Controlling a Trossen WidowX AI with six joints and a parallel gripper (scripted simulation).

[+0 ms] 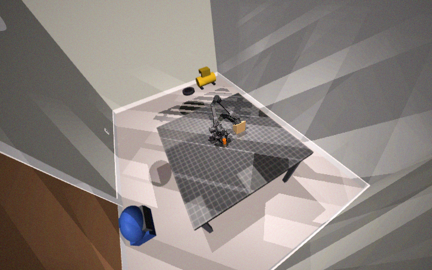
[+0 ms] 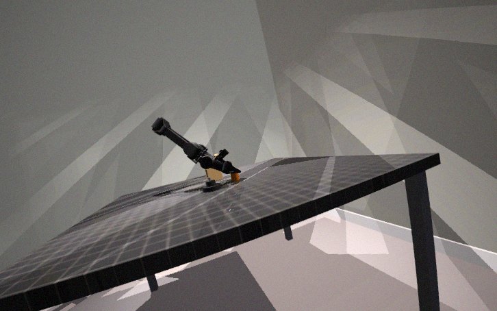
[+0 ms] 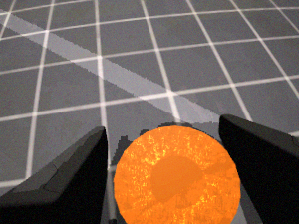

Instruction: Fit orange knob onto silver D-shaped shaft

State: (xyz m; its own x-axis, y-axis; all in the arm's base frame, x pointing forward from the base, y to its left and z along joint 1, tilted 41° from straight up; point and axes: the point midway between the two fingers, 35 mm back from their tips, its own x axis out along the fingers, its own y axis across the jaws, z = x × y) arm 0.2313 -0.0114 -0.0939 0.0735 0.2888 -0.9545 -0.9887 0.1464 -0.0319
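Observation:
The orange knob (image 1: 224, 141) (image 2: 235, 177) (image 3: 177, 188) stands upright on the dark gridded table (image 1: 222, 191) (image 2: 183, 227). In the wrist view I see its round top from above. My gripper (image 1: 223, 137) (image 2: 235, 171) (image 3: 162, 128) hangs over it. The fingers flank the knob with a gap on the left only, so the gripper is open. The round dark pedestal (image 1: 213, 139) (image 2: 209, 188) with the short silver shaft (image 2: 209, 180) stands a little to the side of the knob. The shaft is bare. The knob's hole is hidden underneath it.
A tan box (image 1: 239, 127) (image 2: 213, 174) stands on the table close behind the arm. On the floor beyond the table are a yellow tank (image 1: 204, 78), a black tyre (image 1: 188, 91) and a blue object (image 1: 135, 224).

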